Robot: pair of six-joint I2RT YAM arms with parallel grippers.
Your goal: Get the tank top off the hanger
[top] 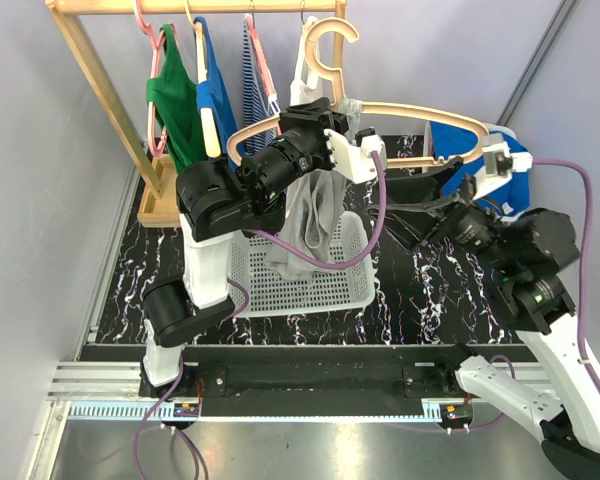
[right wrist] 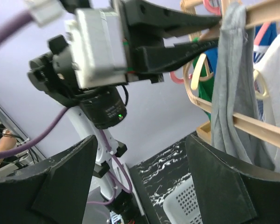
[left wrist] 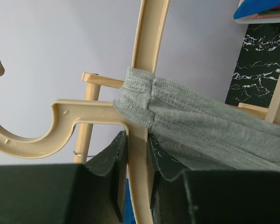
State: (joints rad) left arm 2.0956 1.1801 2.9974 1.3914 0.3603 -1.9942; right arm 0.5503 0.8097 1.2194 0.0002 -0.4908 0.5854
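Clamps hanger [left wrist: 151, 32] neck in left jaws, high over the mid-tabletop basket [top: 290, 308], letting the tank top [top: 320, 215] dangle from it; holds right jaws spread, empty, nearby, seemingly ready to tug.

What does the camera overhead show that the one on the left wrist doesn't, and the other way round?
Only overhead: the white basket, the wooden rack of hanging clothes, and the open right gripper. Only the wrist: close up, the left gripper clamped on the hanger stem. Both: that hanger and the grey tank top draped over it.
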